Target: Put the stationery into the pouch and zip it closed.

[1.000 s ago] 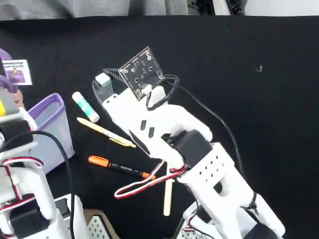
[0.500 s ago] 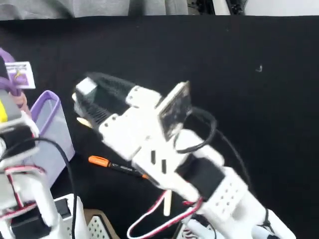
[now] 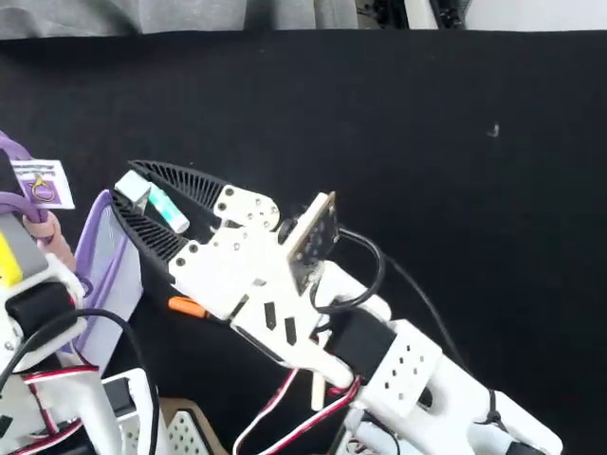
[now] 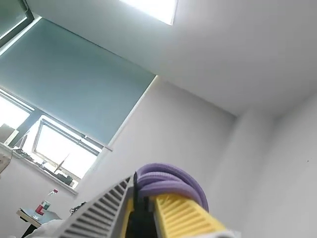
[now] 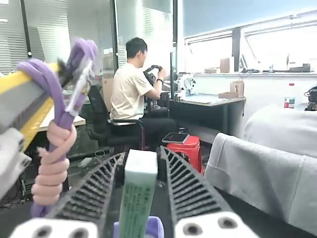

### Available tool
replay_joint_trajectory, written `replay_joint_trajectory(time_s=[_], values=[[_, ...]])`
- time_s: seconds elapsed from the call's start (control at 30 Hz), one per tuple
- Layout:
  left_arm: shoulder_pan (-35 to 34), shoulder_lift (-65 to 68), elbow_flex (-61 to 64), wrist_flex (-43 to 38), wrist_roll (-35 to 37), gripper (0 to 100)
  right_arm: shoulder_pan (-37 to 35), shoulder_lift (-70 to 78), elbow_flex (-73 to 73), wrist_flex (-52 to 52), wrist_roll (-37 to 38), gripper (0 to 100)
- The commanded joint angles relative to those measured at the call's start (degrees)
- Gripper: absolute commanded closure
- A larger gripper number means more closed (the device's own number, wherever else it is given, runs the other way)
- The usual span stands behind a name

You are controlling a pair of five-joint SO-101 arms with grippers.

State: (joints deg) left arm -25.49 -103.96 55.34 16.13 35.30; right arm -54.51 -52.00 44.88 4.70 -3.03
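My right gripper (image 3: pixel 135 190) is shut on the green and white eraser, just right of the purple pouch (image 3: pixel 106 270) at the table's left edge. In the right wrist view the eraser stands between the black ribbed fingers (image 5: pixel 185 191), with the pouch's rim (image 5: pixel 148 227) right below. My left gripper (image 4: pixel 144 201) is shut on the pouch's purple strap (image 4: pixel 168 178) and holds it up. That strap (image 5: pixel 54 99) and its white tag (image 3: pixel 43 185) hang beside the yellow finger. An orange marker (image 3: pixel 185 306) lies partly under the right arm.
A pale wooden stick (image 3: pixel 320 381) pokes out under the right arm near the table's front. The black table (image 3: pixel 455 171) stretches to the right and back. The left arm's base (image 3: pixel 57 408) fills the front left corner.
My right gripper swung up and left over the glue stick, still shut on the eraser. The pouch's mouth has shifted and looks narrower; the tag moved lower. The yellow pen is now hidden under the arm.
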Motion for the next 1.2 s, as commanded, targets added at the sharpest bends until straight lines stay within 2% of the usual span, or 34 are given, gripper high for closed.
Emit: replay_joint_trajectory(time_s=[0.0,0.13,0.33,0.53,0.7,0.83,1.17], values=[[0.22,-0.26,1.8,-0.88,-1.32,97,-0.09,1.8,-0.57,-1.32,-3.6,98.8],[0.66,-0.35,1.98,-0.88,-6.33,97,-0.09,4.0,-0.84,-1.32,-7.03,98.8],[0.84,-0.35,0.75,-0.88,-10.37,97,-0.53,4.7,0.92,-1.85,-7.3,98.8],[0.92,-0.35,-1.27,-0.79,-10.64,97,-2.02,1.1,2.68,-3.87,-3.34,98.8],[9.36,-0.26,-3.47,-0.88,-11.34,97,-3.08,-4.97,4.53,-3.87,-2.29,98.8],[11.74,-0.09,-5.58,-0.88,-13.89,97,-3.34,-9.1,6.02,-3.87,-0.26,98.8],[11.38,-0.18,-5.85,-0.62,-14.15,97,-5.1,-5.14,6.73,-4.04,0.09,98.8]])
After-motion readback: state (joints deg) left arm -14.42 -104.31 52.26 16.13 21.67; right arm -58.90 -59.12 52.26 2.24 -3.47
